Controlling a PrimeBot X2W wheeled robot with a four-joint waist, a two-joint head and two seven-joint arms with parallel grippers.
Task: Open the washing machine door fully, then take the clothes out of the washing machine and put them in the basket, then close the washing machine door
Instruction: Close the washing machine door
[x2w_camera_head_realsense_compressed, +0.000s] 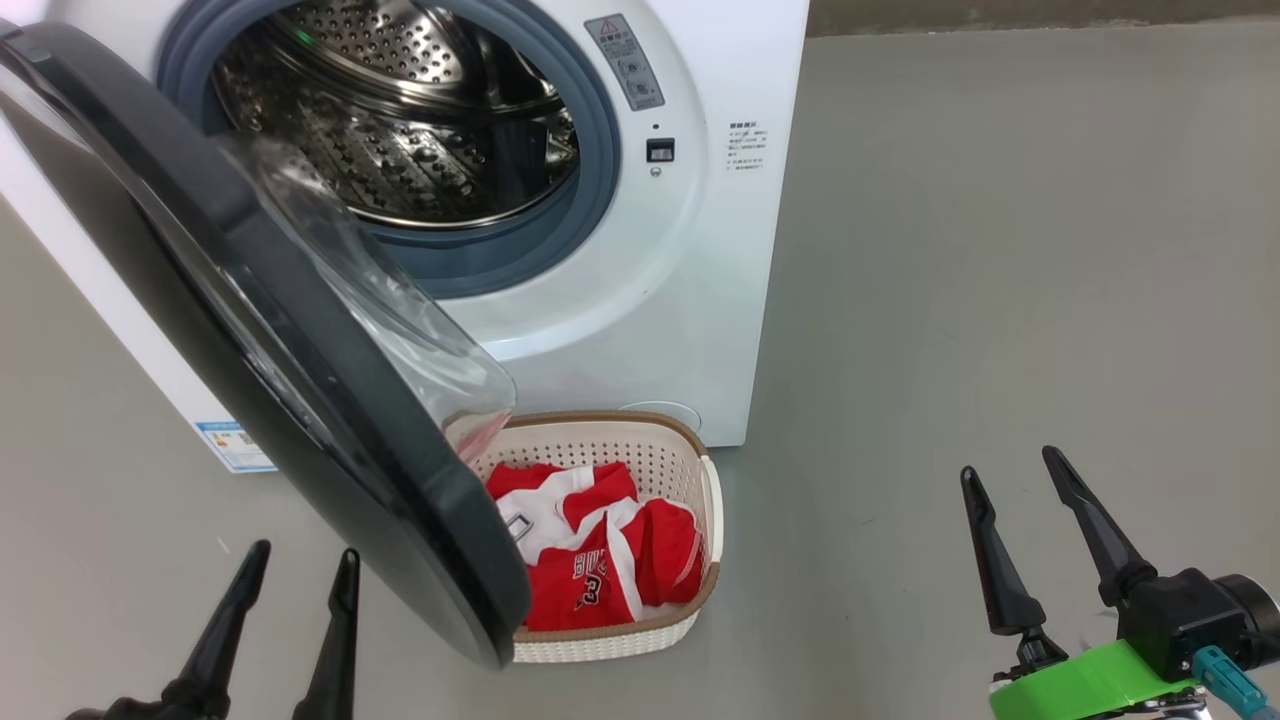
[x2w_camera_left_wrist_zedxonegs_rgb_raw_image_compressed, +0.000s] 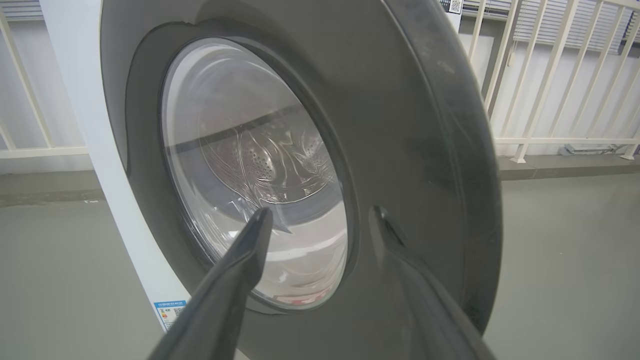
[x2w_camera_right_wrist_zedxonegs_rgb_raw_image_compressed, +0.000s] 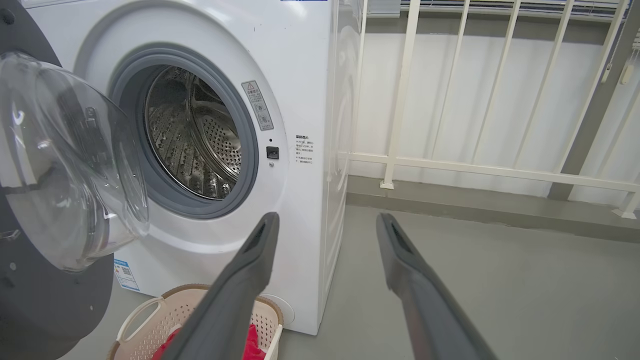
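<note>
I see the washing machine (x2w_camera_head_realsense_compressed: 700, 250) standing on the grey floor (x2w_camera_head_realsense_compressed: 1000, 250). The washing machine door (x2w_camera_head_realsense_compressed: 300, 400) is swung out toward me, and its black rim hides the left part of the basket (x2w_camera_head_realsense_compressed: 690, 450) in the head view. The steel drum (x2w_camera_head_realsense_compressed: 400, 130) with its little holes shows through the round opening.

The clothes (x2w_camera_head_realsense_compressed: 600, 560) are in the basket, which sits on the floor right in front of the machine. They are red with white stripes. On the red cloth I can read the letters "BU", and under them a number that looks like 23.

A grey sticker (x2w_camera_head_realsense_compressed: 625, 60) with a red warning triangle sits beside the opening. Its words are too small for me to read. Some tiny dark writing (x2w_camera_head_realsense_compressed: 748, 148) is on the white front, also too small. A blue label (x2w_camera_head_realsense_compressed: 235, 445) is at the lower corner of the machine.

My left hand (x2w_camera_head_realsense_compressed: 306, 550) is wide open and holds nothing. In the left wrist view its fingers (x2w_camera_left_wrist_zedxonegs_rgb_raw_image_compressed: 240, 270) point at the outer face of the door, very near it. I cannot tell if they touch.

My right hand (x2w_camera_head_realsense_compressed: 1009, 460) is wide open too, with nothing in it. It hangs over the bare floor, well apart from the basket. A white railing (x2w_camera_right_wrist_zedxonegs_rgb_raw_image_compressed: 450, 165) stands behind the machine.
</note>
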